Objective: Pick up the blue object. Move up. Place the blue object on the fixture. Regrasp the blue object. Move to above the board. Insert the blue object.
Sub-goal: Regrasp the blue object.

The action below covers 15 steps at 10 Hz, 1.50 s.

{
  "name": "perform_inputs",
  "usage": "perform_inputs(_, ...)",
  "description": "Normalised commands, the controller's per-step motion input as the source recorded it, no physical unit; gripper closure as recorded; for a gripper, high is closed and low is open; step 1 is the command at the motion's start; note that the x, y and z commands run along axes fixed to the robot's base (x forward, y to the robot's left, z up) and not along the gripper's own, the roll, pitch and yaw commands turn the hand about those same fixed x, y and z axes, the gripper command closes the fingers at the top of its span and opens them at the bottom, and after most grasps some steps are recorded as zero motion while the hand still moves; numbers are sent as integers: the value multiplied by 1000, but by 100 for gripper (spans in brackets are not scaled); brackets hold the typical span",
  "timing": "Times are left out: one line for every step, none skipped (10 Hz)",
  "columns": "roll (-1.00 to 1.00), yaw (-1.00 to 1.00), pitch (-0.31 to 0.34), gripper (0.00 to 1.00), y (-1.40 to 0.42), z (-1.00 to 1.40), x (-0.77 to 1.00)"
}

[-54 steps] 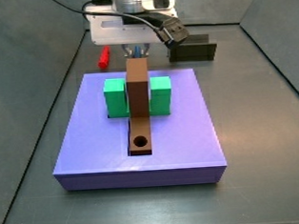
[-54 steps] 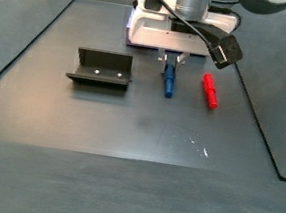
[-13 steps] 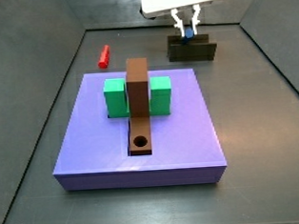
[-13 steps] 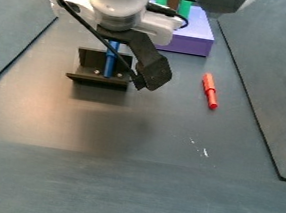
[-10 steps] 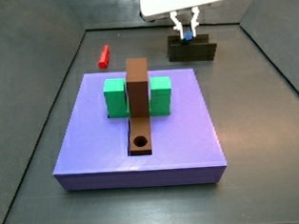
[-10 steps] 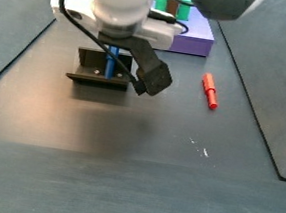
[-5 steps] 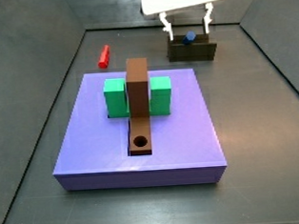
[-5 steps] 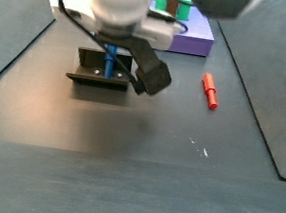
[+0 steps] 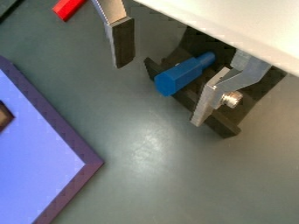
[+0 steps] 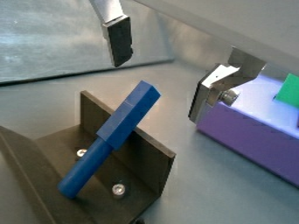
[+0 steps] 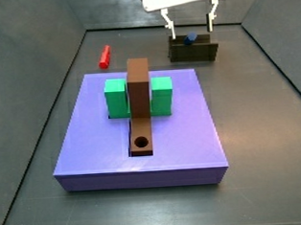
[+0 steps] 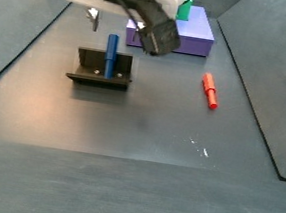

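My peg (image 10: 111, 146) leans in the fixture (image 10: 135, 188), its low end down in the channel and its top propped against the back wall, so it stands tilted with the shaft free to be taken from a new angle; I judge that is the point of parking it here before the regrasp. In a side view the peg (image 12: 111, 54) rises out of the fixture (image 12: 99, 74) at the left of the floor, well apart from the red peg (image 12: 209, 89) on the right. My tool (image 9: 163, 63) hangs just above the fixture, jaws spread wide and empty, one finger (image 9: 121, 40) on each side of the peg and neither touching it. In a side view the tool (image 11: 190, 25) sits at the far end, beyond the board (image 11: 182, 151) with its green block (image 11: 116, 97) and brown bar (image 11: 140, 105).
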Motion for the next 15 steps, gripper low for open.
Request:
perform_inputs(1000, 114, 31, 0, -146, 9, -177)
perform_inputs(1000, 26, 43, 0, -100, 20, -151)
perform_inputs(1000, 0, 60, 0, -51, 26, -140)
perform_inputs(1000, 0, 77, 0, 0, 20, -171)
perform_inputs(1000, 0, 146, 0, 140, 0, -151)
perform_inputs(1000, 9, 180, 0, 143, 0, -97)
perform_inputs(1000, 17, 189, 0, 140, 0, -89)
perform_inputs(1000, 34, 206, 0, 151, 0, -66)
perform_inputs(1000, 100, 183, 0, 163, 0, -57)
perform_inputs(1000, 274, 0, 0, 183, 0, 0)
perform_inputs(963, 380, 0, 0, 69, 117, 60)
perform_inputs(1000, 380, 0, 0, 0, 294, 271)
perform_inputs(1000, 346, 0, 0, 0, 354, 363)
perform_inputs(1000, 260, 37, 0, 0, 317, 554)
perform_inputs(1000, 111, 146, 0, -40, 186, 600)
